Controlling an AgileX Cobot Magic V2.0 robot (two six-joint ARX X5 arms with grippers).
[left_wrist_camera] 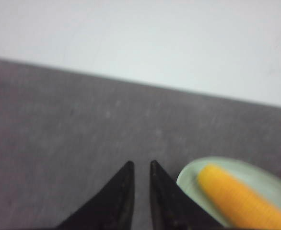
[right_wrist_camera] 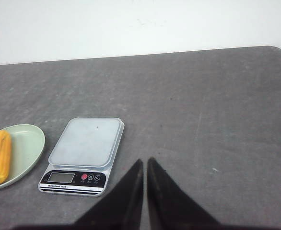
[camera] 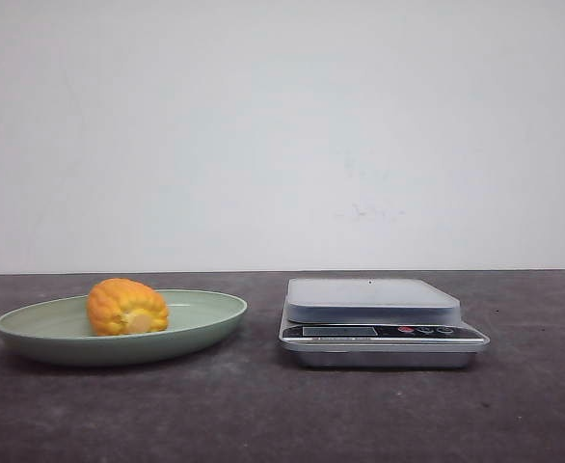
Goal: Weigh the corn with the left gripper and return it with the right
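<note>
Two things sit on the dark grey counter (camera: 282, 415): a green plate (camera: 32, 333) at 9 o'clock in the front view and a silver kitchen scale (camera: 379, 318) just beside it at 3 o'clock. The corn (camera: 127, 307) lies on the plate, its pale cut end facing the camera. The left pincer (left_wrist_camera: 140, 167) holds nothing, fingertips nearly together above bare counter near the plate. The right pincer (right_wrist_camera: 145, 163) is closed and empty, near the scale.
</note>
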